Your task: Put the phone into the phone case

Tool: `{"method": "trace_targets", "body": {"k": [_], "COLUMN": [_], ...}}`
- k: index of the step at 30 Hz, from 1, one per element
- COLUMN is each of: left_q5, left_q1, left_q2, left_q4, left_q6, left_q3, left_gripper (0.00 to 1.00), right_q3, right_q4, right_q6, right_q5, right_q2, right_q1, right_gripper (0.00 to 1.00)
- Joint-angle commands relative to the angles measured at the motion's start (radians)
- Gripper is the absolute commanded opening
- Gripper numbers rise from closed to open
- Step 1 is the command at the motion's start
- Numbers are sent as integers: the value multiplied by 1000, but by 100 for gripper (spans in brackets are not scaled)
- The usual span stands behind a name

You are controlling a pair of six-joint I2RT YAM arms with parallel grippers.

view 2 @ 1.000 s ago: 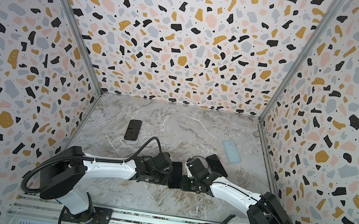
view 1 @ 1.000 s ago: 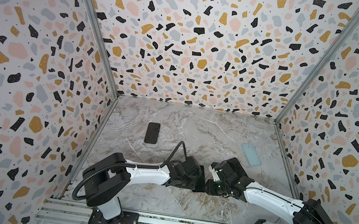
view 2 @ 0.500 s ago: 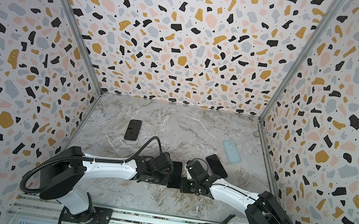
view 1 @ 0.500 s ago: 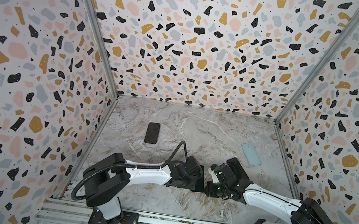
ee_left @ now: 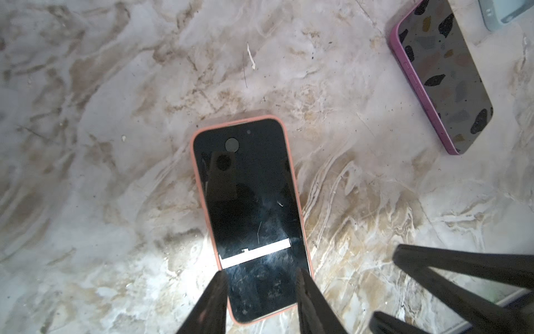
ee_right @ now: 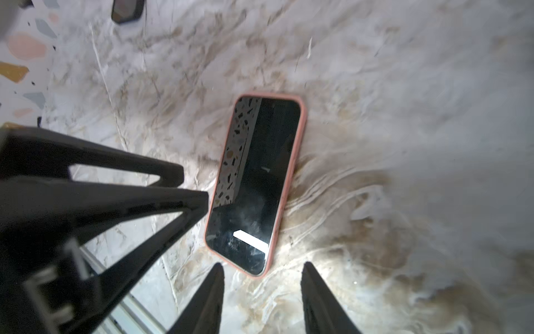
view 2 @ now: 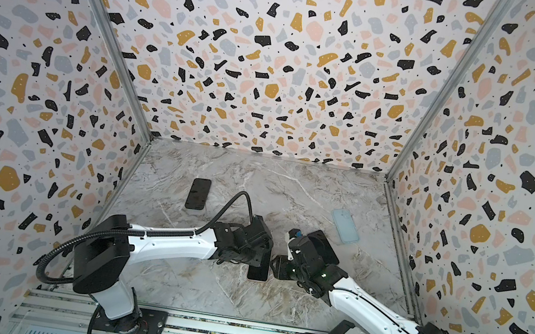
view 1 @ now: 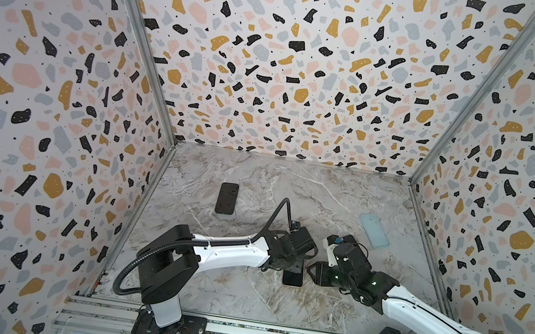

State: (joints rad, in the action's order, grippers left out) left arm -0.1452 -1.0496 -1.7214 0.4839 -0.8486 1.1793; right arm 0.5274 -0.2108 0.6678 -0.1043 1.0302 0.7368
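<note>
Seating of the phone [view 1: 292, 279] is judged already done. In both top views the phone lies flat directly beneath the left claw [view 1: 293, 267], whose body hides one end of it, and just beside the tips of the right claw [view 1: 311, 271]. Both claws are close, and the left one is judged the nearer. Beyond the right claw a pale blue case [view 1: 374, 230] is seen with no dark screen in it, so it is judged empty. Beyond the left claw lies a black slab [view 1: 227, 198]; whether it is a phone or a case cannot be told.

In the left wrist view the phone is framed all round by a salmon case [ee_left: 239, 119], screen up, with its long axis running straight away from the left claw. The jaws are held partly apart over its near end with nothing clamped; contact cannot be told. Past the right claw's fingers [ee_left: 462, 264], a second phone [ee_left: 445, 75] is held in a magenta case [ee_left: 406, 68].

In the right wrist view the right claw's jaws stand apart and empty. The cased phone's near end is seen just ahead of them, its long axis leading away. Any further move is judged to be the claws withdrawing from the cased phone.
</note>
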Motion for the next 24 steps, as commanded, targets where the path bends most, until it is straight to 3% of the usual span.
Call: {"method": "trace_targets", "body": {"k": [1, 9, 15, 19, 24], "left_q5": [-112, -116, -134, -131, -86], "left_q1": [-31, -50, -52, -52, -52], "left_q2": [-54, -130, -144, -178, -218], "left_q4": [121, 138, 157, 173, 152], "left_q6": [29, 15, -8, -14, -10], "left_q3": [77, 149, 152, 175, 197], "left_gripper": [43, 56, 90, 100, 100], "right_q3": [-37, -78, -113, -134, -153], "right_q4": [-31, -57, -36, -20, 2], "right_q6": [-31, -88, -72, -70, -70], "right_q5": [54, 48, 35, 15, -19], "right_q2": [-45, -109, -116, -129, -146], "right_q1": [-39, -119, -135, -174, -207], "right_gripper": [51, 65, 89, 91, 92]}}
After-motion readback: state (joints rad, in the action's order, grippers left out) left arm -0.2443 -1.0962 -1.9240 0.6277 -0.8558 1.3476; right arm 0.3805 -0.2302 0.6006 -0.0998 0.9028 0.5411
